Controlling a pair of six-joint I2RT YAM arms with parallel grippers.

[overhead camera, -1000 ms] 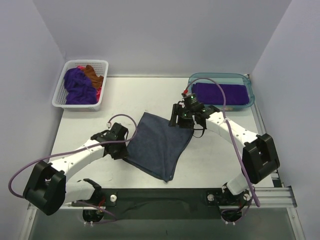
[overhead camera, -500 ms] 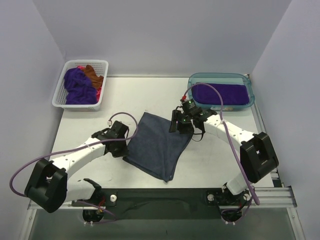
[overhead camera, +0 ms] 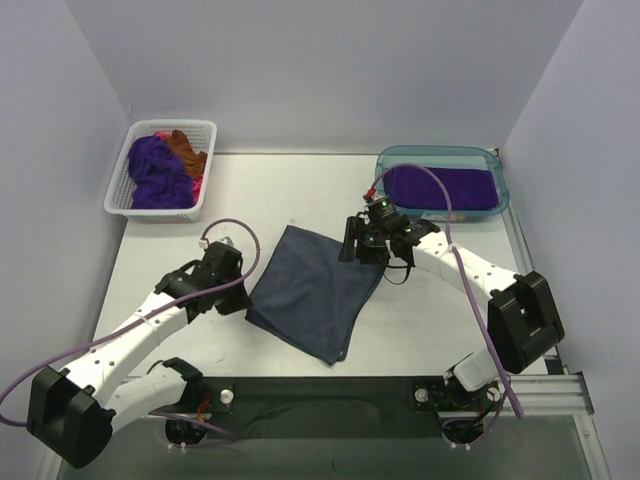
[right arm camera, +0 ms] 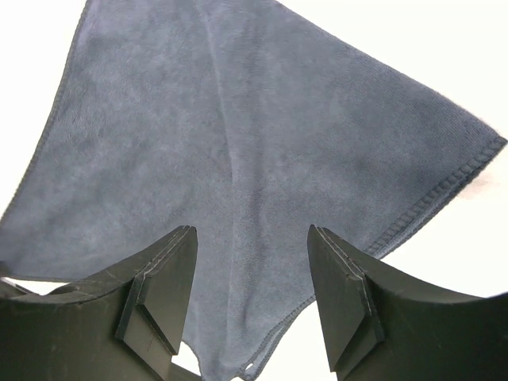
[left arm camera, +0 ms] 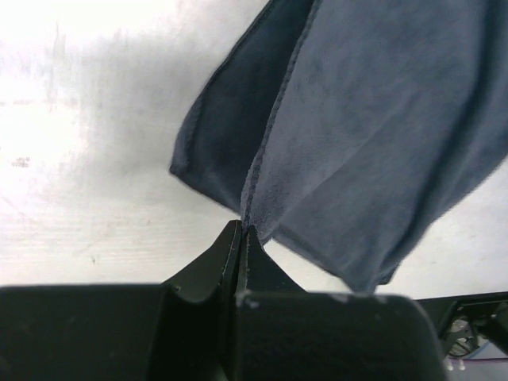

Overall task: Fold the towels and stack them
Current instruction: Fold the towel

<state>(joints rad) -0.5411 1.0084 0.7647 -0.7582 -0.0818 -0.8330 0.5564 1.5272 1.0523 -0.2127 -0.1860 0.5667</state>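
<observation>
One change we note: left gripper, lately open, now pinches slate towel edge; right gripper hovers open; fold may begin.

White-shelled left arm and right arm carrying chunky black joint housings, lilac cables looping alongside each, black wedge-shaped fingers tapering toward twelve o'clock, small red fitting sitting at the right wrist
</observation>
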